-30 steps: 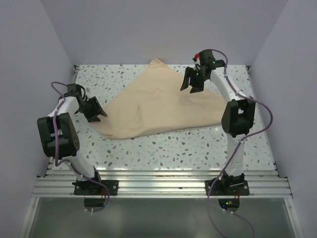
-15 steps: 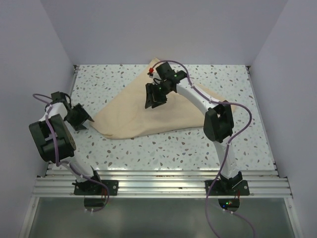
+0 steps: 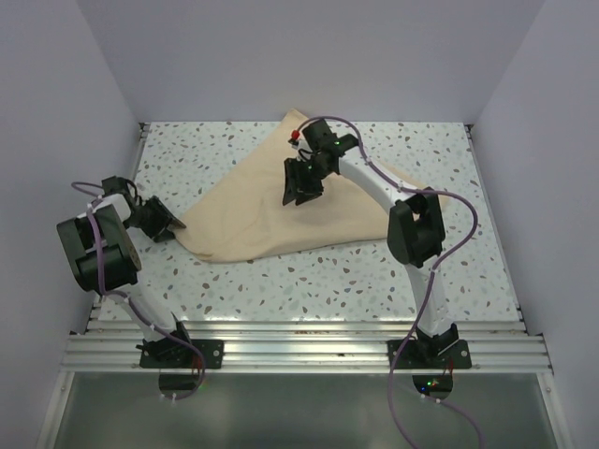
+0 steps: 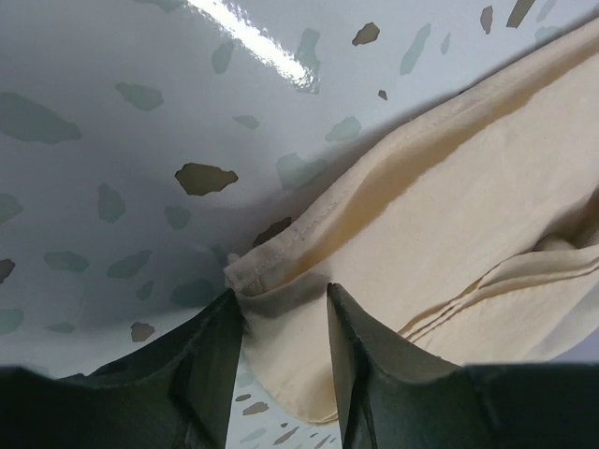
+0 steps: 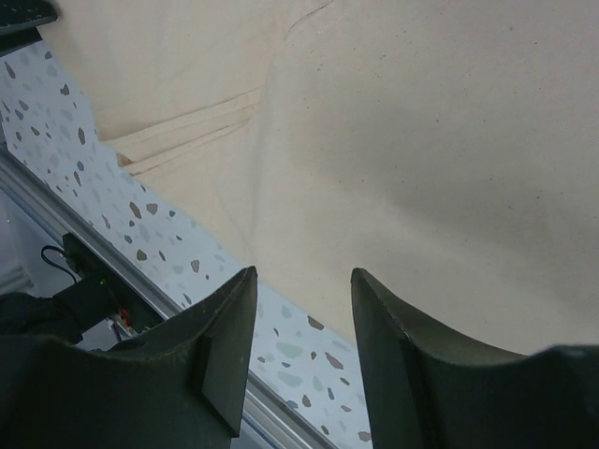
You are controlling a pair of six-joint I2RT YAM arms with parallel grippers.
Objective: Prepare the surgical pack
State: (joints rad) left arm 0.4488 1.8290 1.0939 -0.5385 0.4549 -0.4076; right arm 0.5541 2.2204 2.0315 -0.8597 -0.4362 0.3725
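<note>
The surgical pack shows as a tan-beige wrap sheet (image 3: 253, 210) lying folded into a rough triangle on the speckled table. My left gripper (image 3: 170, 224) sits low at the sheet's left corner. In the left wrist view, the hemmed corner of the sheet (image 4: 449, 215) lies between the parted fingers of the left gripper (image 4: 281, 292), unpinched. My right gripper (image 3: 304, 195) hovers over the middle of the sheet, open. In the right wrist view, nothing is between the fingers of the right gripper (image 5: 303, 272), and the sheet (image 5: 421, 140) is spread below.
The speckled table (image 3: 328, 281) is boxed in by pale walls on the left, back and right. An aluminium rail (image 3: 299, 341) runs along the near edge with both arm bases on it. The same rail (image 5: 94, 234) shows in the right wrist view.
The right arm has swung left from the sheet's back right to above its middle. The left gripper drew back to the left, then came in again at the sheet's left corner.
</note>
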